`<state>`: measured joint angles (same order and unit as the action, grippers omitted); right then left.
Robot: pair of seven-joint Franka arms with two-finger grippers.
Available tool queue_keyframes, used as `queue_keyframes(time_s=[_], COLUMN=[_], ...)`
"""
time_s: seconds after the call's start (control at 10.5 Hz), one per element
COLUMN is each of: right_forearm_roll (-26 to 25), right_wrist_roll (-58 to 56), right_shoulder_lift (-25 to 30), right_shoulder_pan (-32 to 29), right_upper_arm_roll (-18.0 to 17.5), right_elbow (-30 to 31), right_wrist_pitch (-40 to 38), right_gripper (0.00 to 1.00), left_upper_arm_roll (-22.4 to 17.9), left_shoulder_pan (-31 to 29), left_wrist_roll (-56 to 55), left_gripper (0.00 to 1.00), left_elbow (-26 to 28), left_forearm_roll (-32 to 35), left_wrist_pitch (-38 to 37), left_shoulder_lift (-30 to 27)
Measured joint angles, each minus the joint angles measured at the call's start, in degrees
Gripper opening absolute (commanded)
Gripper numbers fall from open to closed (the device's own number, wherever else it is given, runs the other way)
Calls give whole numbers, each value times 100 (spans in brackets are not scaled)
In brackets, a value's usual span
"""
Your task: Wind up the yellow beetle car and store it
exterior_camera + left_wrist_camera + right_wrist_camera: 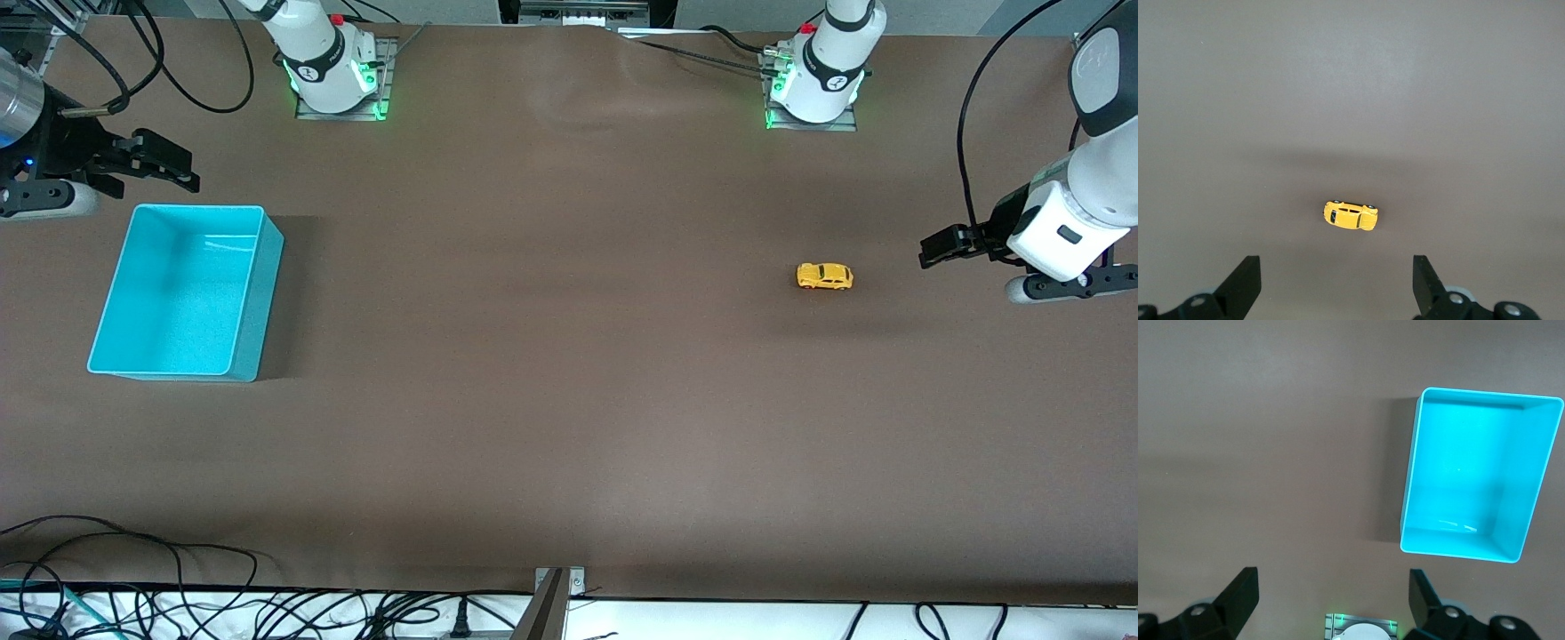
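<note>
The yellow beetle car (pixel 824 276) stands on its wheels on the brown table toward the left arm's end. In the left wrist view the car (pixel 1350 216) lies just ahead of the fingers, between their lines. My left gripper (pixel 935 248) is open and empty, up in the air beside the car at the table's end. The teal bin (pixel 260 293) stands empty at the right arm's end; it also shows in the right wrist view (pixel 1521 530). My right gripper (pixel 182 169) is open and empty, up in the air beside the bin's rim.
The two arm bases (pixel 333 71) (pixel 818 84) stand along the table's edge farthest from the front camera. Loose cables (pixel 133 569) lie at the table's near edge. A metal bracket (pixel 556 596) sits at the near edge's middle.
</note>
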<state>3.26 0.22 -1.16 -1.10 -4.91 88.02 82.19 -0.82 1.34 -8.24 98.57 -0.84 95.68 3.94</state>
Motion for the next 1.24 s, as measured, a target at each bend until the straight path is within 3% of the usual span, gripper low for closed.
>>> queue_keyframes(time_s=[1.24], right_forearm_roll=[-94], right_wrist_roll=[261], right_shoulder_lift=[0], right_shoulder_pan=[-9], right_upper_arm_roll=[76], right_elbow=[0], right_wrist_pitch=[-169], right_gripper=[100], left_upper_arm_roll=[0], left_shoulder_pan=[0], left_wrist_roll=[14], left_gripper=[100], left_elbow=[2], left_forearm_roll=[0], left_wrist_pitch=[-27], left_shoulder_lift=[41])
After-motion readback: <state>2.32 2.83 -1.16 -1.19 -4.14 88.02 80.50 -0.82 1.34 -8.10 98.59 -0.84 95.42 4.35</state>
